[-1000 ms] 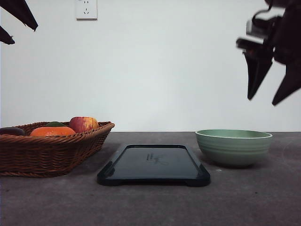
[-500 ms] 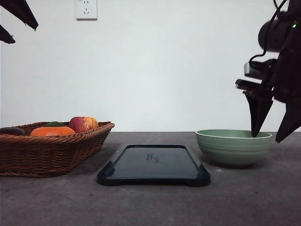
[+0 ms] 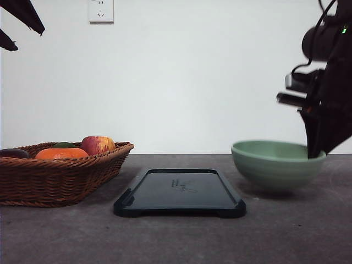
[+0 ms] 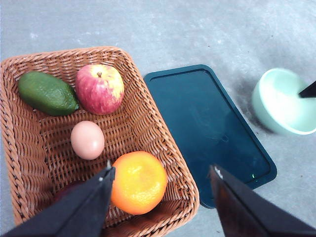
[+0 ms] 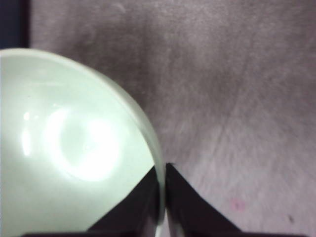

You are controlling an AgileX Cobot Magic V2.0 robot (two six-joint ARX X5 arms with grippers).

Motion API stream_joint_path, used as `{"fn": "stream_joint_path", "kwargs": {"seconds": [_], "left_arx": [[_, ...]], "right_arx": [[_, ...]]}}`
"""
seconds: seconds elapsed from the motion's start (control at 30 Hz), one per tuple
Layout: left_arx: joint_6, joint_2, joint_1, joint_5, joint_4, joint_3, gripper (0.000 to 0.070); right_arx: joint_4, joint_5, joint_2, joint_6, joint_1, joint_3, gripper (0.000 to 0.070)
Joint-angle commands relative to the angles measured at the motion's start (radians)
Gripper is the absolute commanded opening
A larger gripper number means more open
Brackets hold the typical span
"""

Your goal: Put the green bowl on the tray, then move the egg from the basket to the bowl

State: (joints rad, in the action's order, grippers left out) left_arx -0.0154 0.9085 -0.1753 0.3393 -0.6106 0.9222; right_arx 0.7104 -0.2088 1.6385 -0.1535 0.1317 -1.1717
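Grey table [image 3: 176, 236]; tray [image 3: 180, 192] scribble unreadable.

Basket [image 3: 58, 173] left, tray [image 3: 180, 193] centre, green bowl [image 3: 276, 164] right — egg [image 4: 87, 140] in basket.

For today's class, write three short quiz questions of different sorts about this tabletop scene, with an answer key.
1. True or false: the right gripper is shut on the rim of the green bowl.
2. Which item lies in the basket next to the egg? A. banana B. apple C. spoon
3. Fill in: the tray sits between the basket and the ____.

Key
1. True; its fingers pinch the rim, one inside and one outside.
2. B; the apple lies there, along with an orange and an avocado.
3. Green bowl.
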Motion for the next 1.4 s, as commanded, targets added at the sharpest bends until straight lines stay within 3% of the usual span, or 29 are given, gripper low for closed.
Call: {"fn": "stream_joint_path", "kwargs": {"seconds": [0.0,0.23,0.47,0.9,1.37], "left_arx": [[0.003,0.005,-0.003,0.002,0.004,0.022,0.0396],[0.003,0.005,-0.004,0.002,0.005,0.022,0.0396],[0.004,0.007,-0.003,0.002,0.006,0.022,0.0396],[0.003,0.007,-0.003,0.002,0.005,0.022,0.0396],[-0.001,0.007,-0.003,0.002,0.005,0.022,0.0396]], "right_arx": [[0.004,-0.004,-0.009,0.011,0.01,-0.022,0.0],[0.069,-0.042,-0.041,0.023,0.042,-0.064,0.0],[0.082,-0.04,-0.021,0.031,0.127,-0.219,0.0],[0.215,-0.023,0.247,0.043,0.258,-0.603,0.0],[0.225,0.001,0.45,0.061,0.325,-0.637,0.0]]}}
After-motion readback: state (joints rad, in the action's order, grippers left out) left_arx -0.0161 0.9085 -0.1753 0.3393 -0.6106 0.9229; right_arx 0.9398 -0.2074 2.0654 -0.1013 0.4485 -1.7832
